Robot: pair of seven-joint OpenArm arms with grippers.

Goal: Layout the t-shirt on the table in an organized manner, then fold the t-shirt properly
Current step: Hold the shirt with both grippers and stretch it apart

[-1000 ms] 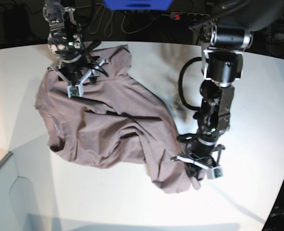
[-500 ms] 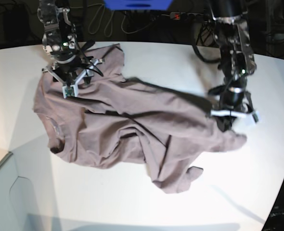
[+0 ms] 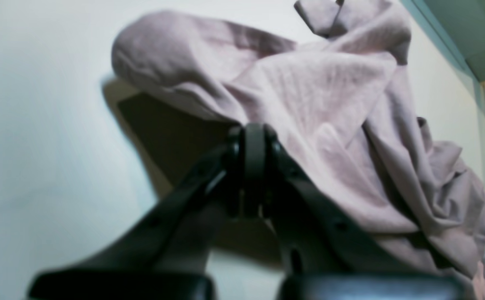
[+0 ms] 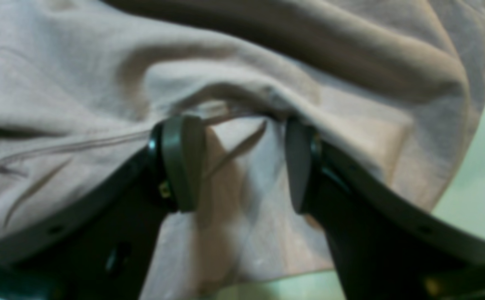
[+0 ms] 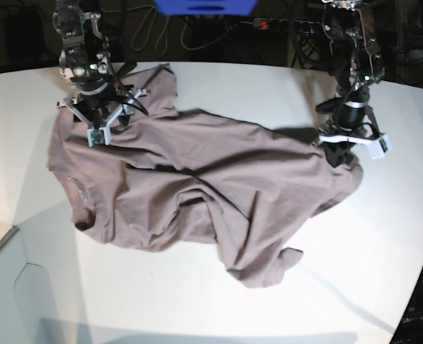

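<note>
Dark bkgd, cables [image 5: 154,32] + power strip [image 5: 279,25], blue box [image 5: 204,6]

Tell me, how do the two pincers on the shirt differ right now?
The left pincer is shut, pinching a fold of the t-shirt; the right pincer stands open, its fingers apart with cloth between them. The left pincer lifts its edge clear of the table, casting a shadow; the right pincer's cloth lies low. Both are black and at the shirt's far side.
</note>
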